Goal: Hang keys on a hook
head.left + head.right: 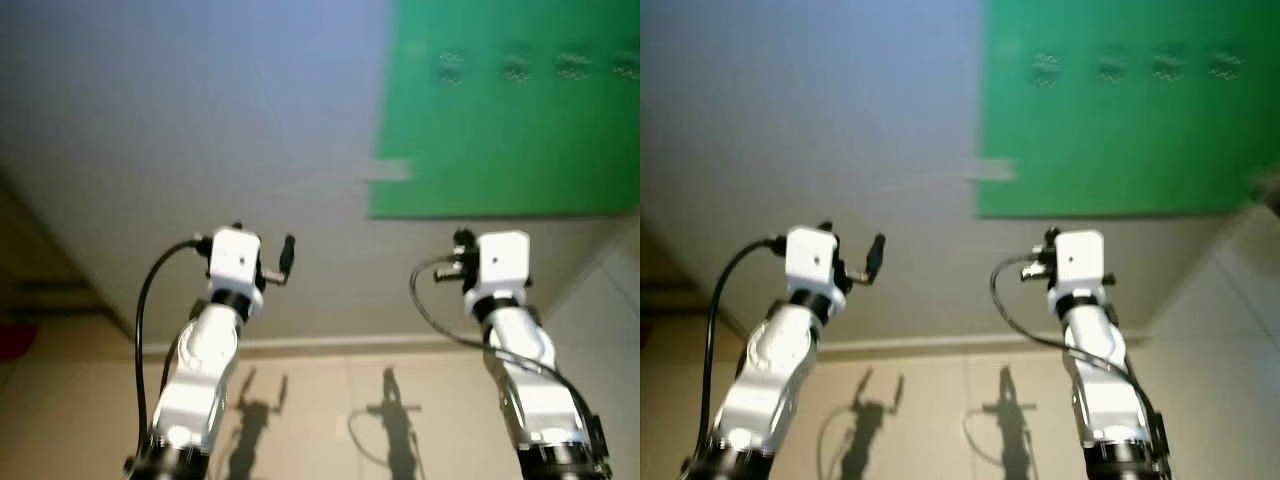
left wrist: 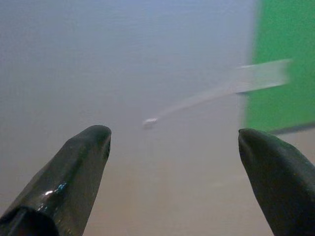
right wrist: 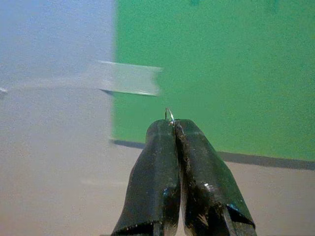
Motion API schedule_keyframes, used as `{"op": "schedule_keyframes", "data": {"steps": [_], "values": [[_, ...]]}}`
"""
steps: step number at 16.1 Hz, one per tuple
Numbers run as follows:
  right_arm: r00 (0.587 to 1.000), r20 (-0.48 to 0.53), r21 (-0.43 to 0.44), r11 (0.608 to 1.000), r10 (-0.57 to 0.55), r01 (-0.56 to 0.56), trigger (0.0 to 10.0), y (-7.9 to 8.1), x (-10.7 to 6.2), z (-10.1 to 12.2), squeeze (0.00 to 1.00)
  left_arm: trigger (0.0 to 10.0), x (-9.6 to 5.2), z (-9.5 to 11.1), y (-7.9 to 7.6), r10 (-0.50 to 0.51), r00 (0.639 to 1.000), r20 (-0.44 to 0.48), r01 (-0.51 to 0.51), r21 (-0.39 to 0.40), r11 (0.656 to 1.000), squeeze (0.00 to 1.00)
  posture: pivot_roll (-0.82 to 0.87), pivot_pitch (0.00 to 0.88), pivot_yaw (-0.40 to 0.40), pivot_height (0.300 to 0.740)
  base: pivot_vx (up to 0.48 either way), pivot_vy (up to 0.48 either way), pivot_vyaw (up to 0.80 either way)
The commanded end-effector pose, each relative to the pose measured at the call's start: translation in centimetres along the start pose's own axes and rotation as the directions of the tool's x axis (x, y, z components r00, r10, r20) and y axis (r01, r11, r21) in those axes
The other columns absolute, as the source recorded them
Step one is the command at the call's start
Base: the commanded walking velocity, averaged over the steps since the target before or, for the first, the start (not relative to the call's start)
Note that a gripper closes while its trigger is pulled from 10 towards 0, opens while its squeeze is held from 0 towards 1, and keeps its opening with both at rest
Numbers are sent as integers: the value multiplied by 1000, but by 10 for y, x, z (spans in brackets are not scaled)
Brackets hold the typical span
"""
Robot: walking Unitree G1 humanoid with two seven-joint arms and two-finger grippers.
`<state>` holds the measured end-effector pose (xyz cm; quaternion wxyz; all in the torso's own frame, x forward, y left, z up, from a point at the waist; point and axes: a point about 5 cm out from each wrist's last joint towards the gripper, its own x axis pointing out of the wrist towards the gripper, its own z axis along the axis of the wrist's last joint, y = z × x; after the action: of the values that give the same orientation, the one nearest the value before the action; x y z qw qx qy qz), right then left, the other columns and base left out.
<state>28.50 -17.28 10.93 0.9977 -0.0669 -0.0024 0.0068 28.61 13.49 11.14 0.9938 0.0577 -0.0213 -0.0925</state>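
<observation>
Both arms were raised toward a pale wall [image 1: 180,120] with a green board [image 1: 510,110] taped on at its edge. Head views were blurry; four small marks near the board's top [image 1: 1135,66] were prob hooks, too smeared to confirm. Right gripper [image 3: 173,123] was clenched, tips pressed together, with a thin metal ring [image 3: 169,114] poking out between them. Looked like a key ring; the keys themselves were hidden by the fingers. It pointed at the board's lower left area, by the tape strip [image 3: 129,78]. Left gripper [image 2: 174,135] was released, fingers spread wide, nothing between them, aimed at bare wall.
</observation>
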Motion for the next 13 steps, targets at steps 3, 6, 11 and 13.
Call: {"op": "schedule_keyframes", "data": {"steps": [3, 6, 11, 13], "values": [[1000, 7, -3, 1000, 2, -2, 10000, -2, -4, 3, 0, 10000, 5, -2, 1, 6, 1000, 2, -6, -9, 1000, 0, -159, 22, 36, 740, 0, 0, 0], [1000, 20, -14, 1000, 23, -22, 10000, 1, -2, 7, 0, 10000, 8, -1, 0, 23, 1000, 13, -23, -12, 1000, 0, -157, 22, 29, 740, 0, -274, 142], [999, 22, -18, 999, 46, -45, 10000, 6, 2, 9, 0, 10000, 9, 0, 3, 32, 999, 16, -33, 4, 999, 0, -147, 30, 24, 740, 0, -466, 658], [1000, 22, -14, 1000, 20, -19, 10000, 4, 3, 9, 0, 10000, 8, 0, 3, 26, 999, 18, -27, 17, 1000, 0, -146, 36, 26, 740, 0, -480, 331]]}}
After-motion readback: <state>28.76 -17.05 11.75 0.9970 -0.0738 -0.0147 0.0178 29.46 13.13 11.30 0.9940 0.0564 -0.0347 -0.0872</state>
